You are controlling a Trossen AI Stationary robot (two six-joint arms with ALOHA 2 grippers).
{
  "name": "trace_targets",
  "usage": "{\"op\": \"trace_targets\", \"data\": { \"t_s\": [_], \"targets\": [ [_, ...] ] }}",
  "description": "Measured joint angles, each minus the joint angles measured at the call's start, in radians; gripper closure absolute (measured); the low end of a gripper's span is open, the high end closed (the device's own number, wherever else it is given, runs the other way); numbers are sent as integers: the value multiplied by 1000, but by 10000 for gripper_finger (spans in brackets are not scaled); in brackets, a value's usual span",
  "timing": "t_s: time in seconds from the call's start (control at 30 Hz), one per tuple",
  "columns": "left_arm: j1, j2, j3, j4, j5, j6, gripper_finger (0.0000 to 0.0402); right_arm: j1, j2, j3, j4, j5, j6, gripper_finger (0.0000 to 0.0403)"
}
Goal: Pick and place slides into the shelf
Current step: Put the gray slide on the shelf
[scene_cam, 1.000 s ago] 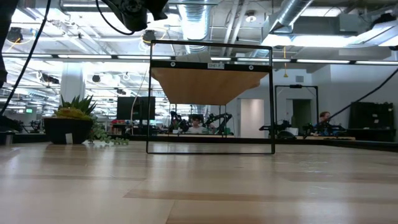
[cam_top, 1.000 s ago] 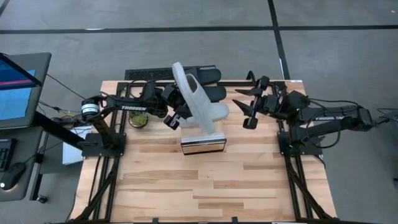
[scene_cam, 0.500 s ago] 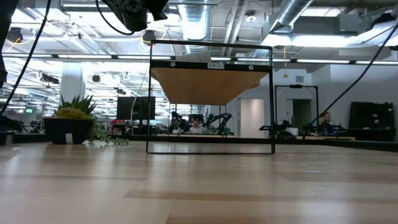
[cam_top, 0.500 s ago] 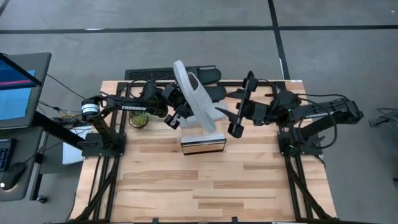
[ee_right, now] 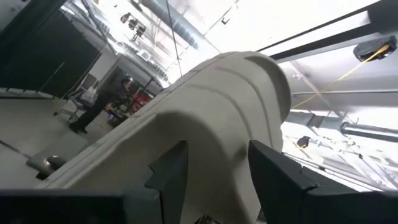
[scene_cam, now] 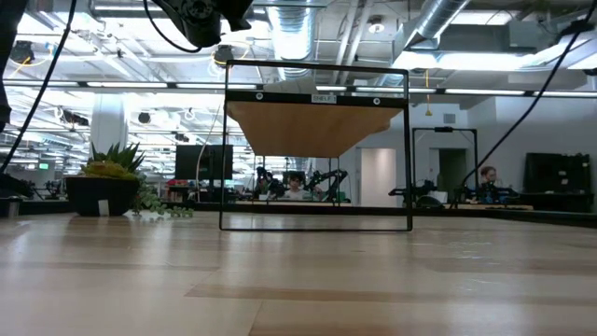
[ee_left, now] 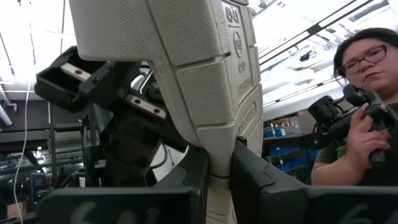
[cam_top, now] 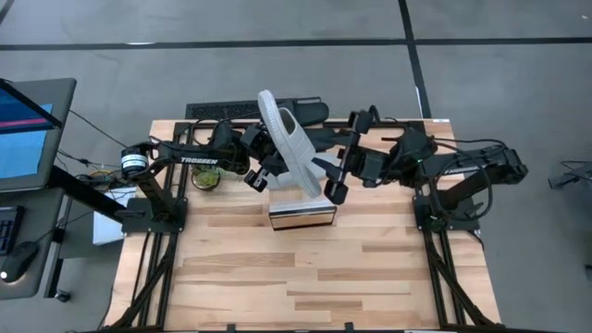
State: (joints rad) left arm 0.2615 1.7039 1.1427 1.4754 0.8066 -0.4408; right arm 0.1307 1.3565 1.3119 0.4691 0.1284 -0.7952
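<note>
Grey slide [cam_top: 290, 146] caught between both grippers

Left gripper [cam_top: 262, 169] was clamped on it above the shelf [cam_top: 302, 214]; right gripper [cam_top: 339, 159] sat open around its strap, black slides [cam_top: 305, 112] just behind.

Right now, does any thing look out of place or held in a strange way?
Yes. The pale grey-green slide is in the air above the shelf, steeply tilted. The left gripper is shut on its edge, and the right gripper has its open fingers around the strap. Nothing looks spilled or damaged.
</note>
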Motion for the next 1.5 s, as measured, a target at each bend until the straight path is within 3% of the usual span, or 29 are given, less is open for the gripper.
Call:
{"op": "trace_targets", "data": {
  "t_s": [0.2, 0.37, 0.67, 0.97, 1.3, 1.5],
  "targets": [
    [0, -1, 0, 3, 9, 0, 376, 0, 58, 66, 3, -8, -43, 276],
    [-1, -3, 0, 5, 10, -1, 376, 0, 88, 119, -32, -6, -59, 387],
    [-5, -2, -1, -5, -12, -34, 339, -3, 79, 171, -157, 21, -27, 399],
    [-11, 1, 2, -7, -19, -222, 317, -1, 54, 172, -238, 64, -26, 401],
    [-35, 1, 17, -101, -75, -260, 230, 1, 53, 172, -258, 56, -24, 402],
    [-7, 0, 18, -97, -11, -280, 190, 0, 32, 171, -315, 58, -40, 402]
  ]
}}
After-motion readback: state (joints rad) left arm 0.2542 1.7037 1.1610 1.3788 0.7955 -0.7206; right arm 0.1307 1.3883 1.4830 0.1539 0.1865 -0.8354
